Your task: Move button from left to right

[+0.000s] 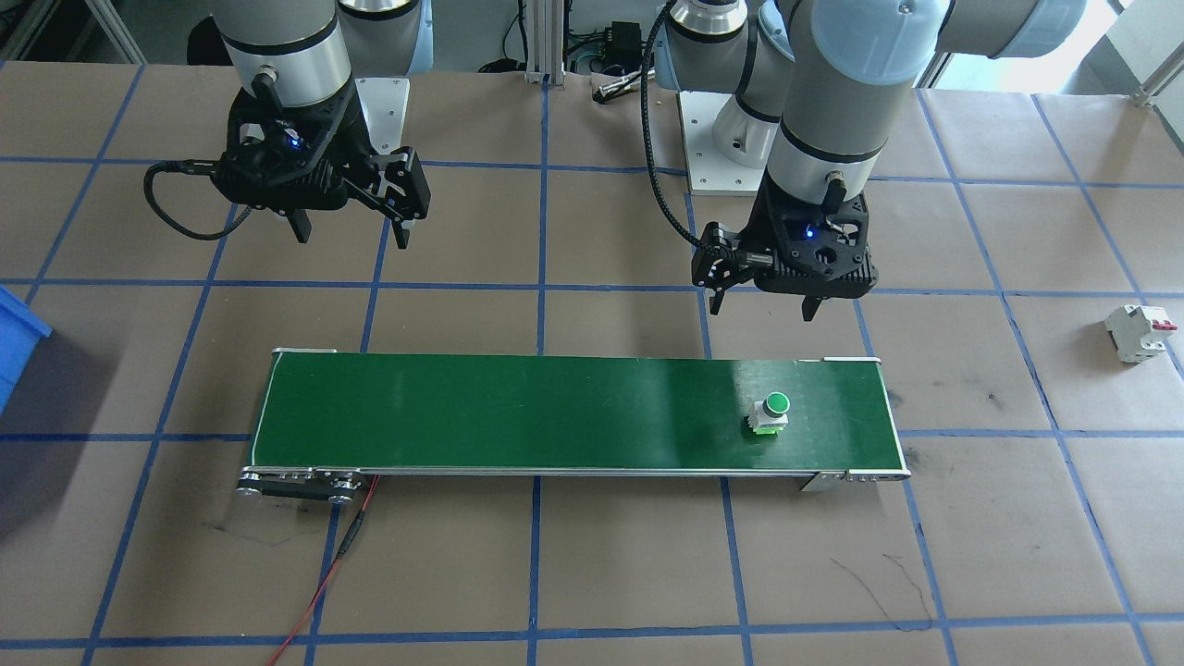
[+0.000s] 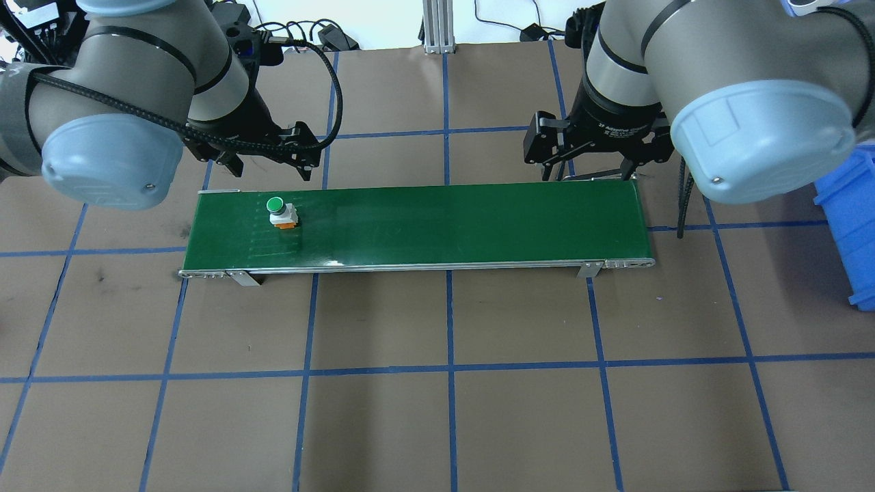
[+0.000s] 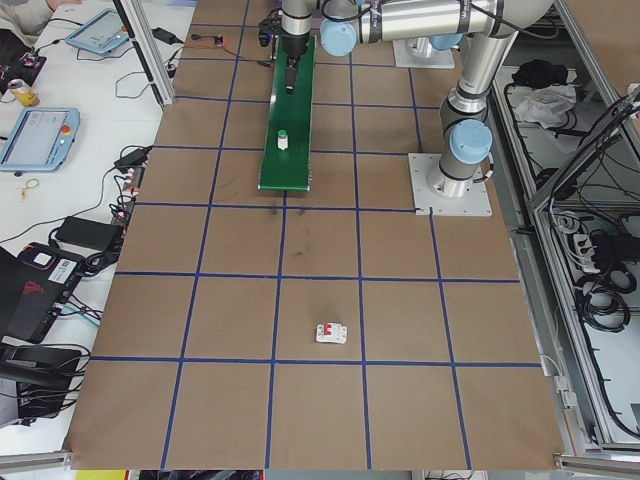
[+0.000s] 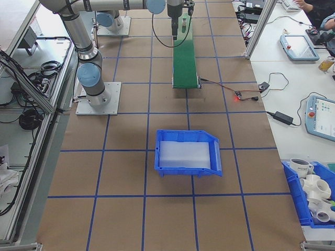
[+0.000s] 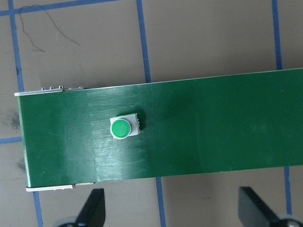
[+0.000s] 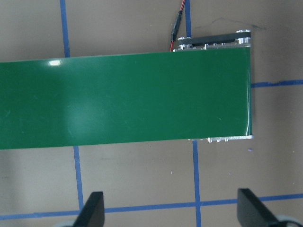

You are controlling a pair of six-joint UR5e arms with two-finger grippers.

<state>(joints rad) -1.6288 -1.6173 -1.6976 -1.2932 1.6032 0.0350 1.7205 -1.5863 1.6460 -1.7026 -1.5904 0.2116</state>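
Conveyor belt (image 2: 437, 222) lies crosswise mid-table, between both arms. Button (image 2: 281, 212) stands upright on belt near its left end. Left gripper (image 2: 270, 152) hangs above that end, apart from button. Right gripper (image 2: 593, 147) hangs behind belt's right end. Circuit breaker (image 1: 1140, 332) lies on table well beyond belt's left end. Bin (image 4: 187, 152) sits on table well beyond belt's right end.

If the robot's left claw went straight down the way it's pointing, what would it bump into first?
Probably the conveyor belt's green top, not the button. The left gripper hangs open, a little robot-side of the button; depth is unclear.
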